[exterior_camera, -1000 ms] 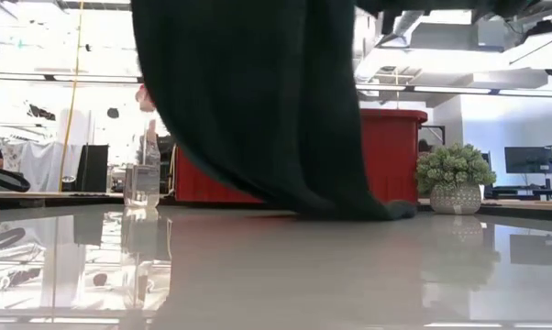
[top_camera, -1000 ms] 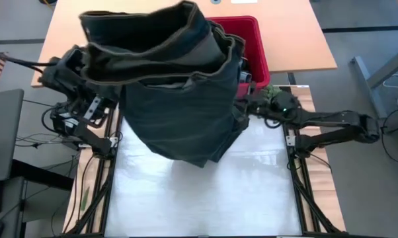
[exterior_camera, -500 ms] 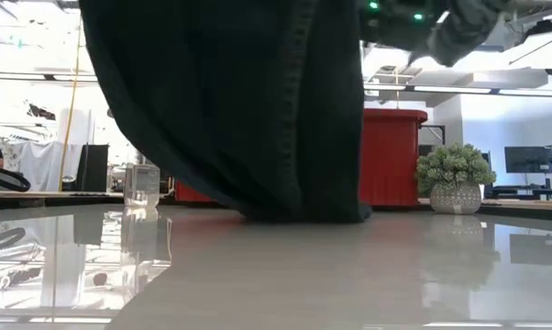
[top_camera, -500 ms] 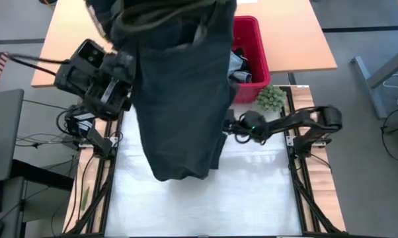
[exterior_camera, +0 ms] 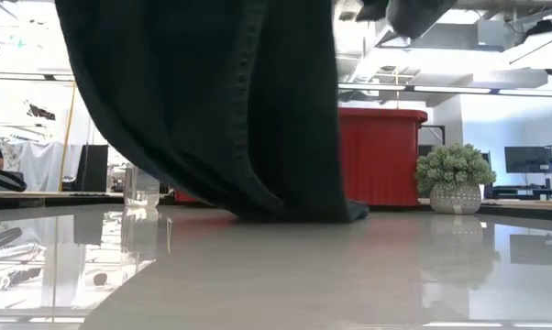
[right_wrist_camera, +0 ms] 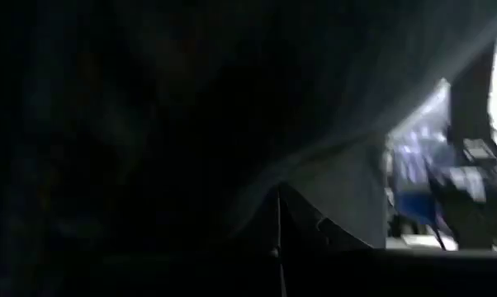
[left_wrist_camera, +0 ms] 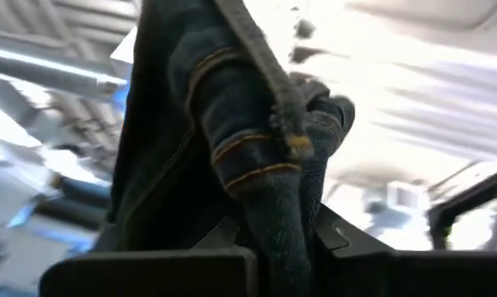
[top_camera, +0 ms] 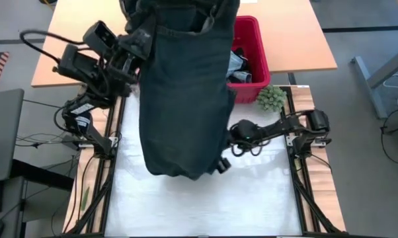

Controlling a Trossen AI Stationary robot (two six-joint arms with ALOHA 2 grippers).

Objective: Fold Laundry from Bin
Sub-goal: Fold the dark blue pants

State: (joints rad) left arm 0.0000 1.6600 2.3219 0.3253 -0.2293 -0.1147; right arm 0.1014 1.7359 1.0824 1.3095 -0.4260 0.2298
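the task is at an early stage: the jeans (top_camera: 186, 99) hang below the left jaws (left_wrist_camera: 286, 247), which are closed on the waistband (hem touching the surface (top_camera: 252, 198)). right jaws (top_camera: 223, 164) closed beside the hem. folding remains; the bin (top_camera: 250, 46) holds more laundry.

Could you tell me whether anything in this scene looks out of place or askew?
Nothing looks spilled or damaged. The jeans hang bunched from the left gripper, their lower end dragging on the table, while more clothes sit in the red bin.
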